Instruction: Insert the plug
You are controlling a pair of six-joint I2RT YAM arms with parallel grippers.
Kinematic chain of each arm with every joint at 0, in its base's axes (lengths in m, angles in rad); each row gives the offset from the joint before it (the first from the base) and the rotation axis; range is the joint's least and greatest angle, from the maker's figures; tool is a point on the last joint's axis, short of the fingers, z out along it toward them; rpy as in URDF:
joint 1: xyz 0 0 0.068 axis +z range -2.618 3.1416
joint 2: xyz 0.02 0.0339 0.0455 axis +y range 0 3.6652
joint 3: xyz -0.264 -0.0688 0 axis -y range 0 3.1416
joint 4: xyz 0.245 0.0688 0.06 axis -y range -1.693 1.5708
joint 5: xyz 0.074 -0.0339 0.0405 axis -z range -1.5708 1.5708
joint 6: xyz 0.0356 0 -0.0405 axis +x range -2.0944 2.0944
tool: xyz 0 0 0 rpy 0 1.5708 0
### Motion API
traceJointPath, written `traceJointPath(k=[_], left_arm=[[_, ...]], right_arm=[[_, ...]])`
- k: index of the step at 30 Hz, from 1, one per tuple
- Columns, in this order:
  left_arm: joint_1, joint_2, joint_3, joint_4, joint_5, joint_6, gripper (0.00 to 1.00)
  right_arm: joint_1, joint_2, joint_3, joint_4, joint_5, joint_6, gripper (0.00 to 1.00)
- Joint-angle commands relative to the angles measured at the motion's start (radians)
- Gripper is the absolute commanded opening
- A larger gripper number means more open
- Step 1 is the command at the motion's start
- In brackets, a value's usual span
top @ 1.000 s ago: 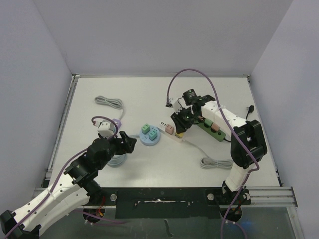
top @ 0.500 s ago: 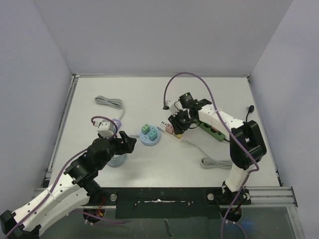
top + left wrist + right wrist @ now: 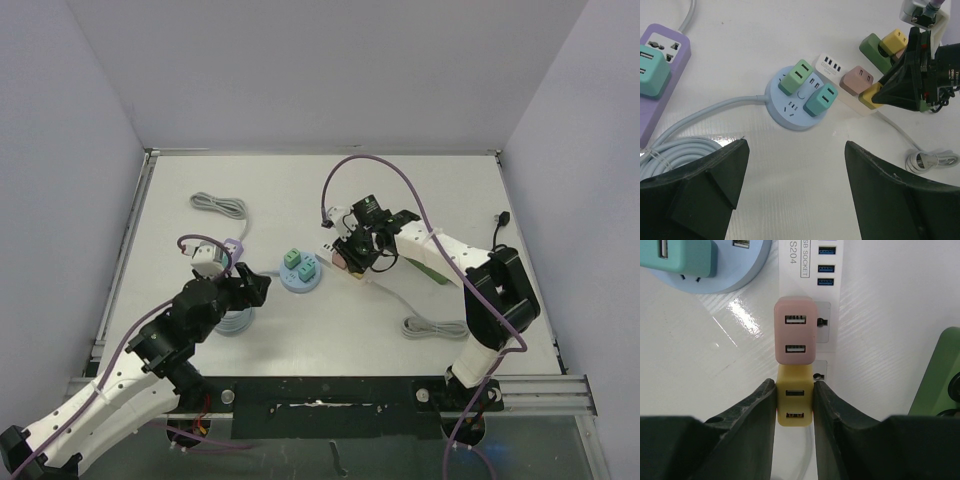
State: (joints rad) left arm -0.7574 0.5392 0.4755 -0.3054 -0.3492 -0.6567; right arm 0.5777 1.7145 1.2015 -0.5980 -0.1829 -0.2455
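My right gripper (image 3: 795,390) is shut on a yellow plug (image 3: 795,405) with two USB ports. It holds the plug over the white power strip (image 3: 847,300), end to end with a pink plug (image 3: 795,330) that sits in the strip. I cannot tell how deep the yellow plug sits. In the top view the right gripper (image 3: 360,255) is at the strip's right end. The left wrist view shows the yellow plug (image 3: 871,95) under the right gripper. My left gripper (image 3: 796,145) is open and empty, hovering near the round blue socket (image 3: 790,107).
The round blue socket (image 3: 300,272) carries two green plugs. A green power strip (image 3: 432,264) lies right of the white one. A purple strip (image 3: 226,250) and a coiled cable (image 3: 235,322) lie at the left. Grey cable bundles (image 3: 428,326) lie on the table.
My right gripper has kept the yellow plug over the white strip, next to the pink plug. The left arm has barely moved.
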Motion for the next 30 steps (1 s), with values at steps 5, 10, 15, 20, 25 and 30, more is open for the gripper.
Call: traceJointPath(k=[5,10,15,20,25,30], left_arm=[[0.003,0.052,0.056,-0.049,-0.125,-0.118,0.77],[0.004,0.104,0.099,-0.099,-0.158,-0.202,0.77],[0.006,0.101,0.17,-0.142,-0.092,-0.144,0.77],[0.007,0.084,0.205,-0.135,-0.03,-0.03,0.77],[0.007,0.112,0.267,-0.195,-0.045,-0.01,0.78],[0.007,0.107,0.337,-0.263,-0.098,0.025,0.78]], right_arm=[[0.001,0.142,-0.126,0.062,0.132,0.073,0.0],[-0.005,0.096,-0.102,0.055,0.08,0.132,0.04],[-0.02,-0.039,-0.029,0.074,0.052,0.239,0.43],[-0.025,-0.158,0.038,0.121,0.115,0.421,0.64],[-0.026,-0.279,-0.003,0.13,0.207,0.534,0.72],[-0.025,-0.45,-0.115,0.06,0.445,0.683,0.74]])
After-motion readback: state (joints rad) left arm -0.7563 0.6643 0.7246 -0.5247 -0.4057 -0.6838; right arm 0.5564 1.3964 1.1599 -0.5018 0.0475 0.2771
